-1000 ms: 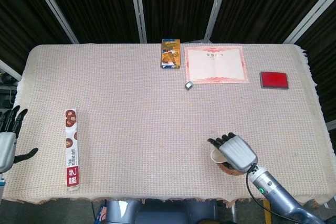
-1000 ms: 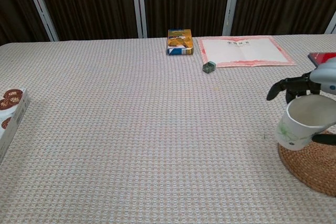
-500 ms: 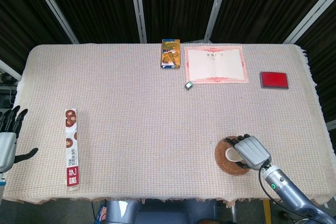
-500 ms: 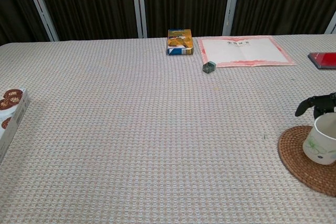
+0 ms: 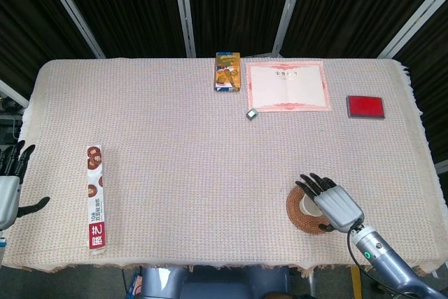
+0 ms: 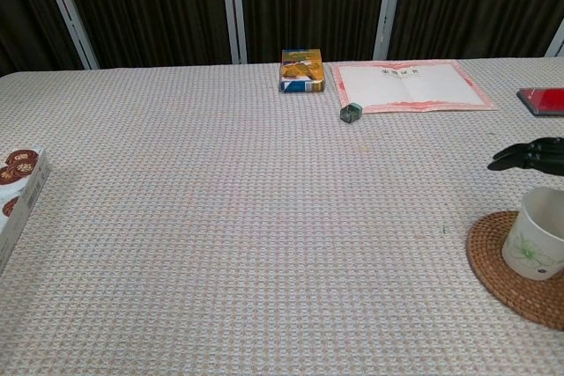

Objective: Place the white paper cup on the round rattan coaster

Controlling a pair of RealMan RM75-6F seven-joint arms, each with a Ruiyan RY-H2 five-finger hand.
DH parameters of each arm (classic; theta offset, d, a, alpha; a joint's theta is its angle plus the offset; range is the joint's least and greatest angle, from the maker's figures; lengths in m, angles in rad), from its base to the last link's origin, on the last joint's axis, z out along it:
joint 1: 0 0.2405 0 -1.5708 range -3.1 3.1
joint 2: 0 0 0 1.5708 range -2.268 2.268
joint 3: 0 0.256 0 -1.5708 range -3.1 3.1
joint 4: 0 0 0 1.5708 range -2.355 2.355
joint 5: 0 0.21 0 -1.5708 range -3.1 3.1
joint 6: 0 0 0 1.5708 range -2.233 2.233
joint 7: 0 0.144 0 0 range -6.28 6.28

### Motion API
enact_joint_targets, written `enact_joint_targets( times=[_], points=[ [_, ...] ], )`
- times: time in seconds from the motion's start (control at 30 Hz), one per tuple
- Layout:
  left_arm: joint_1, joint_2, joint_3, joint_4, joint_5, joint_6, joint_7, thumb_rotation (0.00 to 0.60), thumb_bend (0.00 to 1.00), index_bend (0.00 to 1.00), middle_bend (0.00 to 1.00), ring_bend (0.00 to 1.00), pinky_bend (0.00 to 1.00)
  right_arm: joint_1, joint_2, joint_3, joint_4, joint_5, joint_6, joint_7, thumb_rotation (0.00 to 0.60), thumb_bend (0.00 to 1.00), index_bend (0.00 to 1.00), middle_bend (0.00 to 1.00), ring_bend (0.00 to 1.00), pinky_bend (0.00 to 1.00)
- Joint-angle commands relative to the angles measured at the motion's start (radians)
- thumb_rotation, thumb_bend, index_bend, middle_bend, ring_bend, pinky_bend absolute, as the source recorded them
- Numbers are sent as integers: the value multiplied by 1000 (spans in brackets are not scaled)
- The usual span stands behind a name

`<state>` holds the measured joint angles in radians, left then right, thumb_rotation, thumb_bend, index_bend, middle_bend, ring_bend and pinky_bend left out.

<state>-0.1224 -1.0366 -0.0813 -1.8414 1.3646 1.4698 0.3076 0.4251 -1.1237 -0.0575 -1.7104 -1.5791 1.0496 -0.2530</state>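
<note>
Cup: the white paper cup (image 6: 536,244) stands upright on the round rattan coaster (image 6: 507,277) at the near right of the bench (image 5: 175,166). A second ago it hung tilted above the coaster's left edge; half a second ago it was already down.
Right hand: the right hand (image 5: 334,203) has let go. Its fingers (image 5: 311,182) are now spread and straightened over the cup, where a second ago they were wrapped round it. In the chest view they show apart from the cup's rim, above and behind it.
Left hand: the left hand (image 5: 8,183) hangs off the bench's left edge with its fingers spread and nothing in them, much as in both earlier frames.
Coaster: more of it shows bare than a second ago, when the hand and cup covered most of it.
Head view only: the whole right hand and its forearm, the left hand, and the full length of the snack box (image 5: 94,196) lying flat near the left edge.
Chest view only: the cup's side with a green leaf print, and the gap between fingertips and cup. Only the dark fingertips of the right hand enter the frame here.
Far side, unchanged: orange box (image 5: 227,71), certificate (image 5: 287,86), small dark cube (image 5: 252,113), red booklet (image 5: 365,107).
</note>
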Motion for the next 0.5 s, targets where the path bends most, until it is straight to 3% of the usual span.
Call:
enact_joint_targets(
  times=[0.03,0.23,0.3,0.5],
  points=[
    [1,3,0,-2,2,2,-5,600,0,0,0,0,0,-37,63,-14,-88,-52,84,-23,600,0,0,0,0,140],
    [6,11,2,-5,15,11,-24,600,0,0,0,0,0,-126,124,-4,-170,-105,279,-59,600,0,0,0,0,3],
    [5,15,3,-4,19,8,-35,600,0,0,0,0,0,-168,107,10,-162,-113,366,-67,600,0,0,0,0,0],
    [11,30,12,1,36,7,-63,600,0,0,0,0,0,-231,26,44,-113,-100,491,-67,600,0,0,0,0,0]
  ],
)
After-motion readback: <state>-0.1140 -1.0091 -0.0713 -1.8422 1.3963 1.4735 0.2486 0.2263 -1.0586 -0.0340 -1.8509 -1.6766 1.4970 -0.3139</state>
